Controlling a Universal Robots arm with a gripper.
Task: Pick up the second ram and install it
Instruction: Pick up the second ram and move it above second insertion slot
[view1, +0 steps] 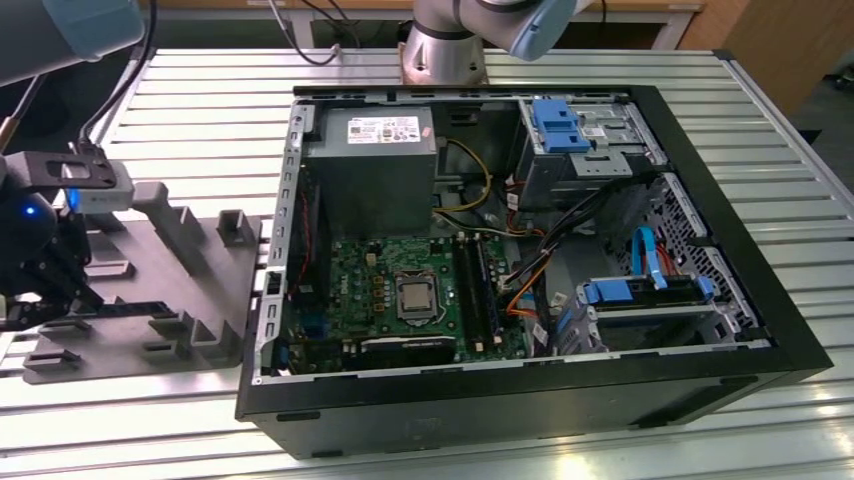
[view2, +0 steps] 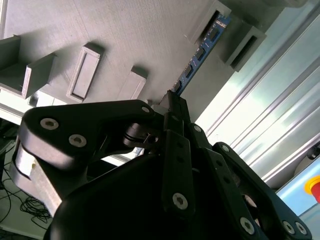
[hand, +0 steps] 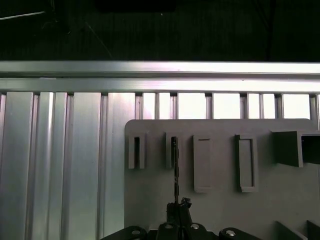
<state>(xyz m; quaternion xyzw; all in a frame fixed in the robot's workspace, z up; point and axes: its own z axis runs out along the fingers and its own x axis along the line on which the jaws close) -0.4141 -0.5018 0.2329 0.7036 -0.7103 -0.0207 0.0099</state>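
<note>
The second ram (view2: 200, 52) is a thin board with black chips, held on edge above a slotted post of the grey tray (view2: 135, 35). Edge-on in the first wrist view, the second ram (hand: 175, 170) runs from above a tray (hand: 220, 210) slot down to my fingertips. My gripper (view2: 172, 102) is shut on the stick's near end, its black fingers (view2: 176, 150) pressed together around it. In the exterior view my gripper (view1: 47, 285) hangs over the tray (view1: 174, 300) at the exterior view's left, away from the motherboard's black slots (view1: 475, 290).
An open computer case (view1: 534, 400) lies on the ribbed aluminium table (view1: 200, 110), with power supply (view1: 374, 160), processor socket (view1: 415, 296), cables and blue drive brackets (view1: 558, 125) inside. Upright posts (view1: 236, 228) rise from the tray. The table edge (hand: 160, 70) lies just beyond the tray.
</note>
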